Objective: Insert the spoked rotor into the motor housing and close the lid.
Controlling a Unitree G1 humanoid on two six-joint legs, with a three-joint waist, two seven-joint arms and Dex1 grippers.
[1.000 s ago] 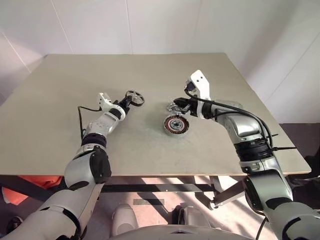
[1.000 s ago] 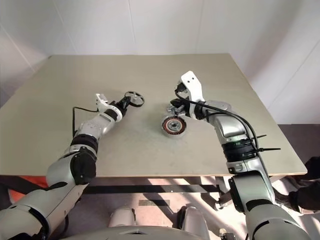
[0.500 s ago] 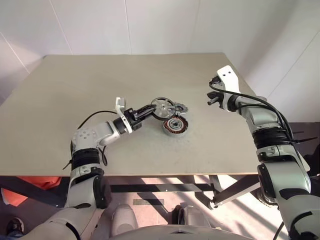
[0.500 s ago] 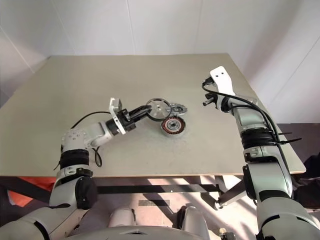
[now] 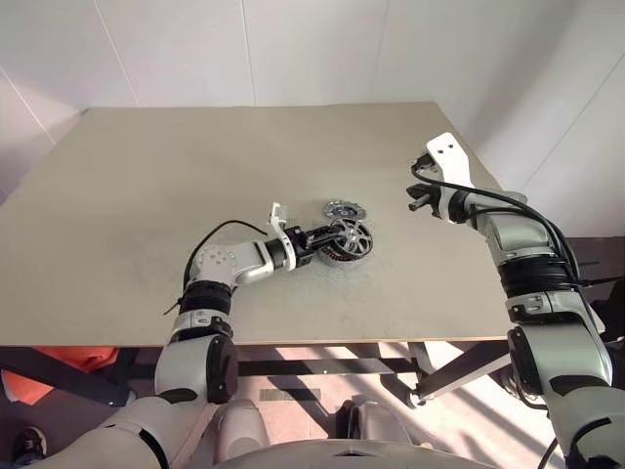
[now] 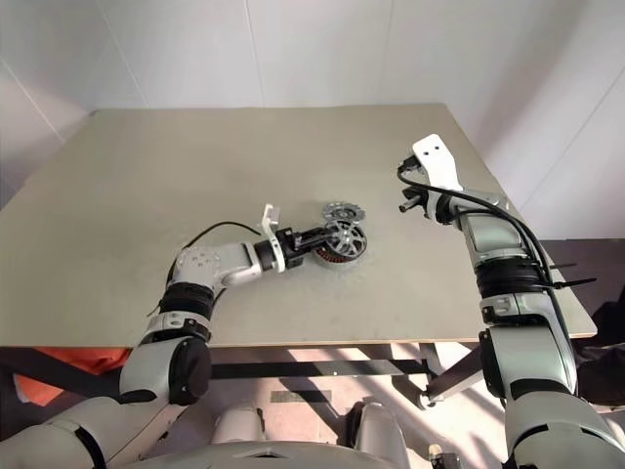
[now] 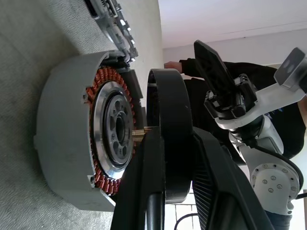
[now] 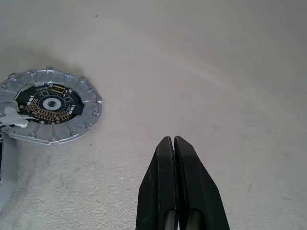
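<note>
My left gripper is shut on the spoked rotor, a shiny thin-rimmed wheel held tilted on edge. It hangs right over the motor housing, whose copper windings ring a dark centre. In the left wrist view the rotor shows edge-on between my fingers, its short shaft close to the housing's centre. Whether they touch I cannot tell. The lid, a shiny silver notched disc, lies flat on the table just behind the housing. My right gripper hovers shut and empty, well to the right of the lid.
Everything sits on a beige table with bare surface all around the parts. Its right edge runs close under my right arm. White walls stand behind the table.
My left gripper has carried the rotor rightward from the table's left-middle to the housing. My right gripper has drawn away to the right, leaving the lid lying behind the housing.
</note>
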